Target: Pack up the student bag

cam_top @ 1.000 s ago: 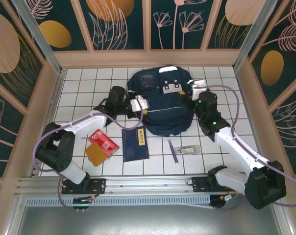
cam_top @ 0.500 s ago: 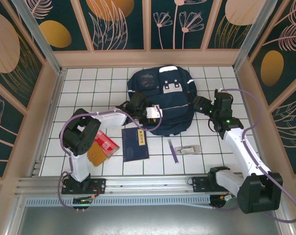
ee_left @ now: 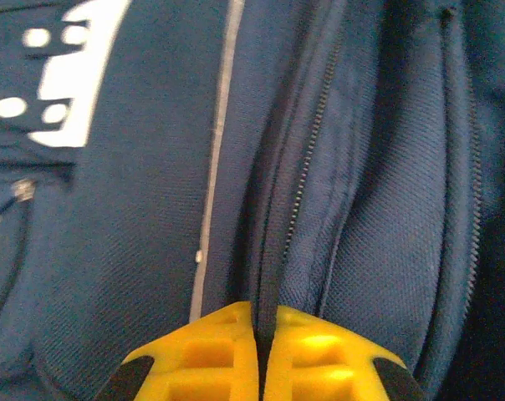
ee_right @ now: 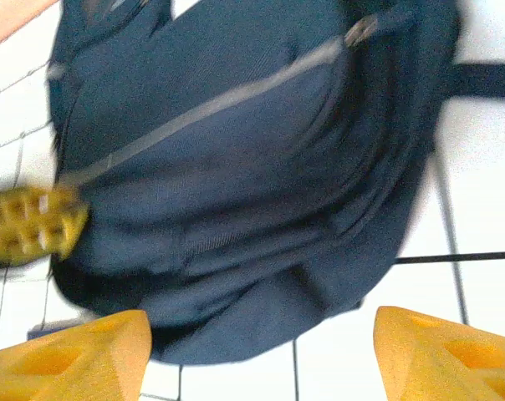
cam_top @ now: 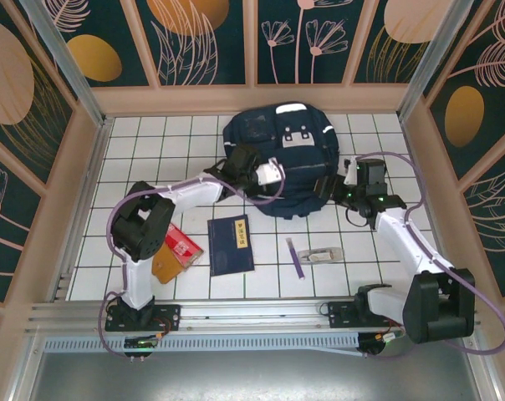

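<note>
Plainly, little of the packing is done.

From the top camera we see the student bag [cam_top: 278,154] lying at the far middle of the tiled table [cam_top: 152,142]. The left gripper [cam_top: 267,175] rests on the bag's near left part, and the right gripper [cam_top: 340,190] sits just beside its right edge. The notebook [cam_top: 231,244], the red packet [cam_top: 182,244], the purple pen [cam_top: 296,257] and a small pale item [cam_top: 323,254] all lie on the table nearer the arm bases, well apart from the bag. None of them is inside it.

From the left wrist we see the left gripper [ee_left: 261,330] with its yellow fingers pressed together on a dark fold of the student bag [ee_left: 135,234], right beside a zip [ee_left: 307,167]. We cannot tell whether that zip is open.

From the right wrist we see the right gripper [ee_right: 261,351] with its fingers spread wide and holding nothing. The student bag [ee_right: 236,150] lies just ahead of them.

We judge that opening the bag is the step in hand. Loading every item is left to do.
</note>
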`<state>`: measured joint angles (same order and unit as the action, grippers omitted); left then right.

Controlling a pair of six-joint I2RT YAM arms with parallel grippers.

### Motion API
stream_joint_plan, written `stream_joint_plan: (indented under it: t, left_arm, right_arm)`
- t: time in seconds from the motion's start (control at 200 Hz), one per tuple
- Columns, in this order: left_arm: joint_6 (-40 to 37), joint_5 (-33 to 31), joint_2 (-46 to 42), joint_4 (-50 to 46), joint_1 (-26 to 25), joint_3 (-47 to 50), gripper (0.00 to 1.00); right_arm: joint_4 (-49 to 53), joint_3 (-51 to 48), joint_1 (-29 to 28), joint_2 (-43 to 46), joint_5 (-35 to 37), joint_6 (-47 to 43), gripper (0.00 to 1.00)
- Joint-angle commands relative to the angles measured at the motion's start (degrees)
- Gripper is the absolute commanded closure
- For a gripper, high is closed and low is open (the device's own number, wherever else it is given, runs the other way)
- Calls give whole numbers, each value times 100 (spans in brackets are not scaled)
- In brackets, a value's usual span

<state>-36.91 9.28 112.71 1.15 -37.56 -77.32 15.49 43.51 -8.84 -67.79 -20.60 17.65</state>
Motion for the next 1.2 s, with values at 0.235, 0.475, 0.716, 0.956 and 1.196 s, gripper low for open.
stream_joint_plan:
  t: [0.235, 0.475, 0.716, 0.956, 1.196]
  left_arm:
    - [2172, 467, -479, 599, 789, -749, 100]
    - [2691, 246, -303, 636, 917, -461, 99]
    - [3961, 37, -1045, -971, 952, -31, 70]
    - [6317, -105, -2878, -2604, 961, 1681, 51]
    - [7705, 1396, -3628, -2494, 953, 3421, 41]
  right_arm:
    - [-232, 126, -1979, -978, -1428, 0, 45]
    - [-613, 606, -3494, -2270, -938, 199, 40]
    - [-423, 1351, -3910, -3403, -568, 485, 47]
    - [43, 1461, -3932, -3567, -161, 416, 55]
    - [22, 1456, -3932, -3939, -322, 659, 90]
